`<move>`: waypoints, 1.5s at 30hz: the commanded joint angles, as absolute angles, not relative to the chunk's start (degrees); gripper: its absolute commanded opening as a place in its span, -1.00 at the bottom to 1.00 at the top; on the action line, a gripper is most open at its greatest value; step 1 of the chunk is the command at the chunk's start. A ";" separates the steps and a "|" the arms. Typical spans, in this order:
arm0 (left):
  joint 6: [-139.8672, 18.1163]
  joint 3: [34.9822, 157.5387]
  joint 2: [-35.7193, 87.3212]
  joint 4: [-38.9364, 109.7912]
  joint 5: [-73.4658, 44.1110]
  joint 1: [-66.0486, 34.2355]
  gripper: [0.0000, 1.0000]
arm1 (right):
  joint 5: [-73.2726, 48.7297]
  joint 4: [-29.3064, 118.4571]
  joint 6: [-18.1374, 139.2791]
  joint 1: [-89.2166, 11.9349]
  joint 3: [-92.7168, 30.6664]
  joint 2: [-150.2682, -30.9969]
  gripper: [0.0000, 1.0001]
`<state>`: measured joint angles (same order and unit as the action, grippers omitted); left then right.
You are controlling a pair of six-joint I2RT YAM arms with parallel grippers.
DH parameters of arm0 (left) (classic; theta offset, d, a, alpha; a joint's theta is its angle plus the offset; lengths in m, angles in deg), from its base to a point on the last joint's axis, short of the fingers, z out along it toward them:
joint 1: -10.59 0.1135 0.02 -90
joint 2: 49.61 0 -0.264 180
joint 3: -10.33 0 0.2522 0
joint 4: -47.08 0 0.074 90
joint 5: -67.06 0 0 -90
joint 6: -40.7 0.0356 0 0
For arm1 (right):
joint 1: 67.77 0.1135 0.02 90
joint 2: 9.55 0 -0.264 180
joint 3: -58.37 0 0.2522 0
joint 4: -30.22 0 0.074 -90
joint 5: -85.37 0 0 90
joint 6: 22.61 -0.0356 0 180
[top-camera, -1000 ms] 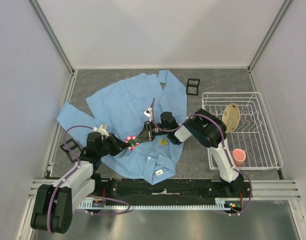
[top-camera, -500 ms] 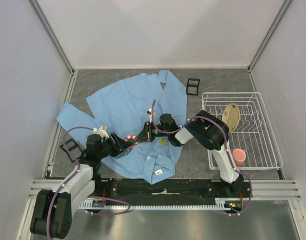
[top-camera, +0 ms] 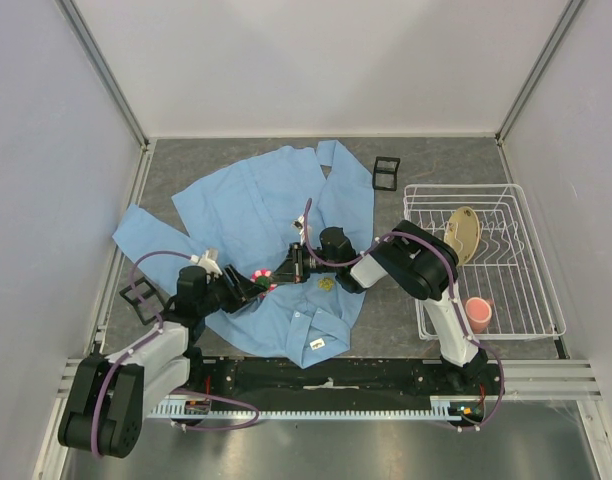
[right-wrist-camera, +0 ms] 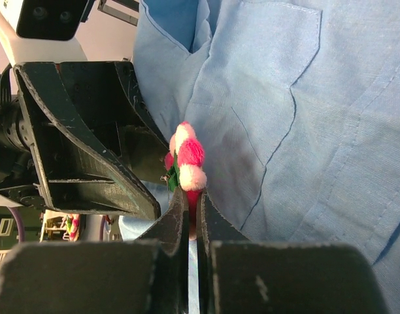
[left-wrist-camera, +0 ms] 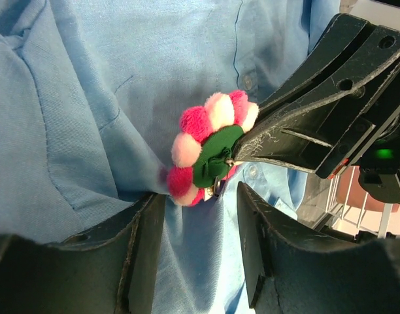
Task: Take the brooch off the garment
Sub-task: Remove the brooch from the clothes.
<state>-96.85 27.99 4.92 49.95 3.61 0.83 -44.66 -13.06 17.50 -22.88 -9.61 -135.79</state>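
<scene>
Brooch (left-wrist-camera: 210, 154) stays clenched in your right gripper (right-wrist-camera: 190, 199); your left gripper (left-wrist-camera: 199, 199) just released, jaws apart over the garment (left-wrist-camera: 89, 98). Likely nothing pins the cloth for the pull.

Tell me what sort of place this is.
Most likely a robotics lab test cell, not a home: plain white panels in an aluminium frame enclose a grey table, and the blue shirt and wire dish rack look like staged props.
</scene>
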 commanded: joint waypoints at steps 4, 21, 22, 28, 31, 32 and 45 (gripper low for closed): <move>-96.93 29.72 7.26 55.56 2.55 -0.04 0.04 | -44.80 -17.02 17.37 -22.50 -9.80 -133.74 -1.00; -97.20 29.89 9.19 55.82 1.41 -0.83 0.02 | -44.36 -15.52 18.52 -21.71 -9.97 -133.56 -1.00; -97.20 29.72 9.02 55.82 1.49 -0.83 0.01 | -44.44 -15.52 18.52 -21.71 -9.97 -133.57 -1.00; -96.76 29.98 9.19 54.24 -0.09 -0.83 -0.20 | -44.36 -15.52 18.52 -21.71 -9.88 -133.48 -1.00; -96.67 30.07 9.46 54.15 -0.26 -0.83 -0.31 | -44.44 -15.61 18.52 -21.80 -9.71 -133.39 -1.00; -96.49 30.07 9.37 54.15 -0.26 -0.83 -0.37 | -44.53 -15.61 18.52 -21.71 -9.79 -133.39 -1.00; -96.31 28.66 3.05 50.65 -0.61 -0.83 -0.81 | -46.47 -21.66 14.74 -22.06 -9.09 -135.59 -1.00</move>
